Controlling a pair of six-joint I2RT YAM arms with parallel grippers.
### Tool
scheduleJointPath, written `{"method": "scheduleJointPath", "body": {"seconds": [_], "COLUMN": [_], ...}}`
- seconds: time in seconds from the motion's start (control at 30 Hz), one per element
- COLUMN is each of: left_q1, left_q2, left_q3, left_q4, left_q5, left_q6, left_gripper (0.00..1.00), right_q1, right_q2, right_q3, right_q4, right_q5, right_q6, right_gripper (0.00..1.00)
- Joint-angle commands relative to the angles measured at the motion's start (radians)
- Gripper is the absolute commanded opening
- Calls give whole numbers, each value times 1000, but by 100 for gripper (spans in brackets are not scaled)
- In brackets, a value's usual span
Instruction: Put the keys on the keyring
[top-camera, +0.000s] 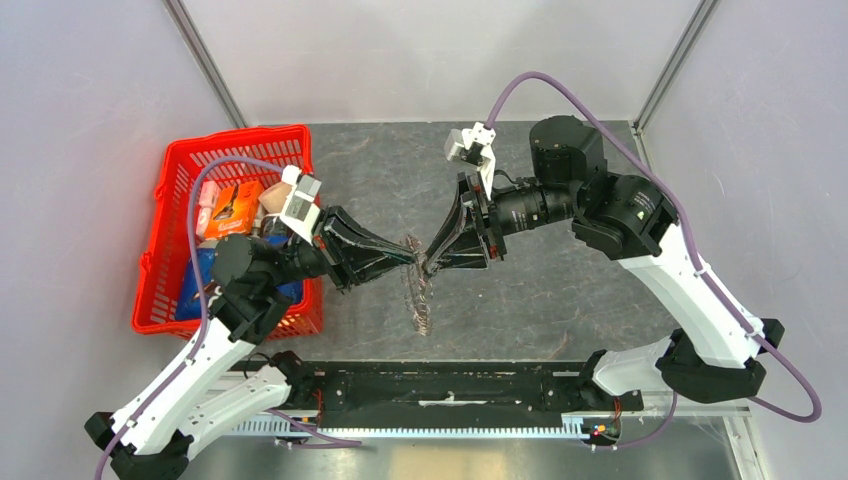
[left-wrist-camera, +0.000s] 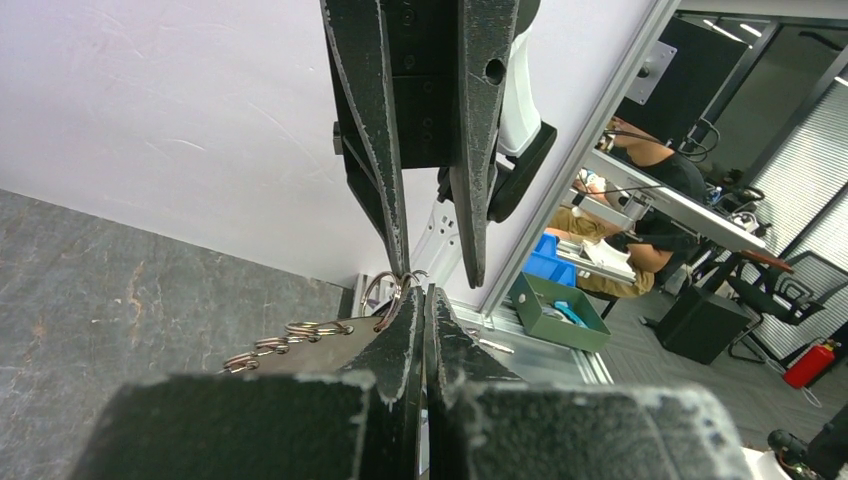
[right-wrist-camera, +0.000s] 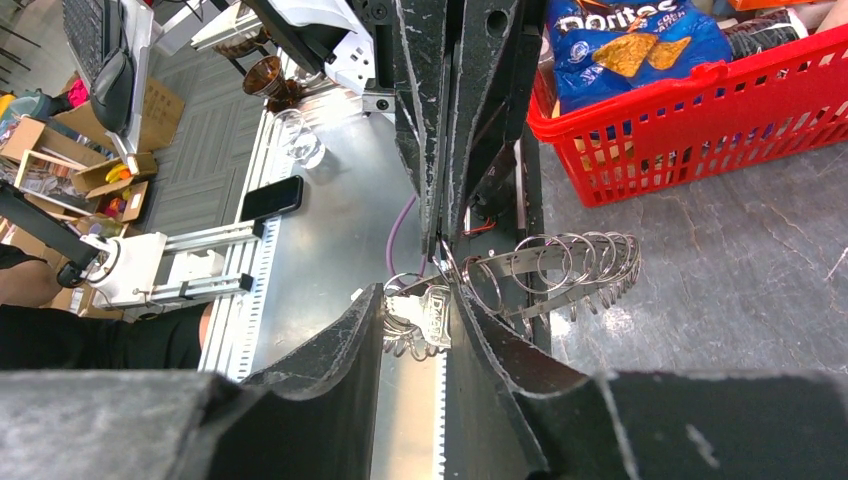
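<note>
Right gripper (right-wrist-camera: 415, 292) sits closest in my feed, its fingers apart around the keys (right-wrist-camera: 432, 318); I cannot tell whether they pinch them. Opposite, I see the left gripper (left-wrist-camera: 422, 295) clenched on the keyring (right-wrist-camera: 550, 262), whose row of rings hangs above the middle of the worktop (top-camera: 560, 290), right of the red basket (top-camera: 165, 270).

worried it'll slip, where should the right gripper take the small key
The key's flat head, coming in head-on opposite the left gripper holding the keyring. It faces the right wrist camera broadside between the right gripper's open jaws, so they would pinch its edges; rolling the wrist would likely hold better.
</note>
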Motion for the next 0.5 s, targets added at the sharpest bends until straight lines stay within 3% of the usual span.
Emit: {"method": "scheduleJointPath", "body": {"seconds": [0.0, 0.47], "left_q1": [0, -1], "left_q2": [-3, 4], "left_q3": [-1, -10], "left_q4": [93, 123], "left_q5": [6, 12], "left_q6": [-42, -62], "left_gripper": [2, 2], "right_q1": [3, 2], "right_q2": [-2, -4], "right_q3": [-10, -14], "right_q4": [54, 80], "right_q5": [-19, 7], "right_q6": [4, -21], "right_gripper": [37, 36]}}
